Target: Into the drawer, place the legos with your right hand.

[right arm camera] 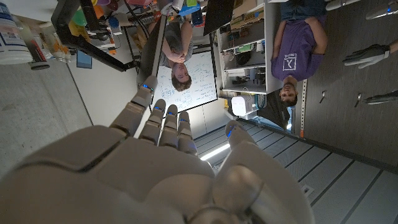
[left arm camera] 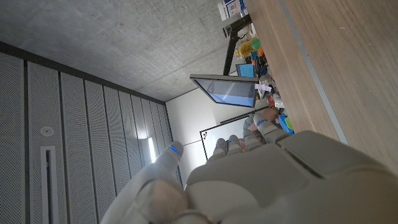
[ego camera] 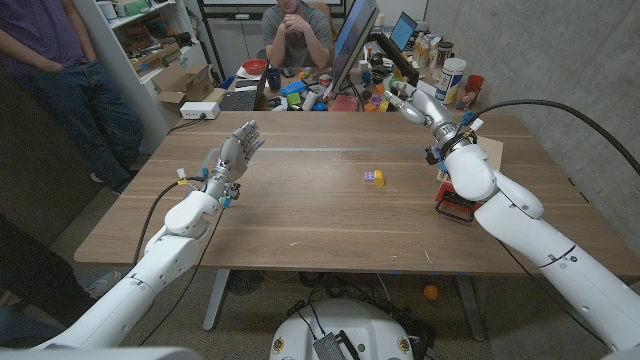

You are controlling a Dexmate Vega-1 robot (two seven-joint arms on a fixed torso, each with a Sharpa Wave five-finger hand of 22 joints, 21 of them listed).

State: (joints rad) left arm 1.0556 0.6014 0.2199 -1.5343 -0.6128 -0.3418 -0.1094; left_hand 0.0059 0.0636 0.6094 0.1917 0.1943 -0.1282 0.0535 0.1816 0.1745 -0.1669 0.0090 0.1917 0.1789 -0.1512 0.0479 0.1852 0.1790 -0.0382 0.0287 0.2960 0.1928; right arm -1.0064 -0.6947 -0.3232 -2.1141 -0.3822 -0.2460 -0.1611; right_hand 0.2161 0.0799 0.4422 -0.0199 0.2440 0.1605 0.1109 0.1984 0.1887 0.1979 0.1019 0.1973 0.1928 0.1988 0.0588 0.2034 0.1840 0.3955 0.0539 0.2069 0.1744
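**Lego on the desk, both robot hands raised and holding nothing**

At the far left of the head view a person in a purple shirt (ego camera: 40, 40) stands beside the desk (ego camera: 300, 220), next to a shelf (ego camera: 150, 40) with boxes.

The left robot hand (ego camera: 238, 152) is lifted above the left part of the desk, fingers spread wide and reaching up and away, with nothing in it. In the left wrist view the palm of the same robot hand (left arm camera: 261, 180) shows against the ceiling, with the desk's wooden top (left arm camera: 348, 56) running along one side.

Behind the desk, near the middle, a seated person (ego camera: 296, 30) leans on a cluttered second table with a laptop (ego camera: 243, 98), a red bowl (ego camera: 254, 67) and a monitor (ego camera: 352, 40).

The lego (ego camera: 373, 177), a small purple and yellow piece, lies on the bare wood right of the middle, well apart from both robot hands.

The right robot hand (ego camera: 405, 98) is held high past the desk's far right edge, fingers stretched out and apart, holding nothing. The right wrist view shows its palm (right arm camera: 155, 168) with the fingers (right arm camera: 165, 124) extended toward the room, where both persons appear.

Under the right forearm, at the right side of the desk, sits a red and black object (ego camera: 456, 205) that is partly hidden; I cannot tell what it is.
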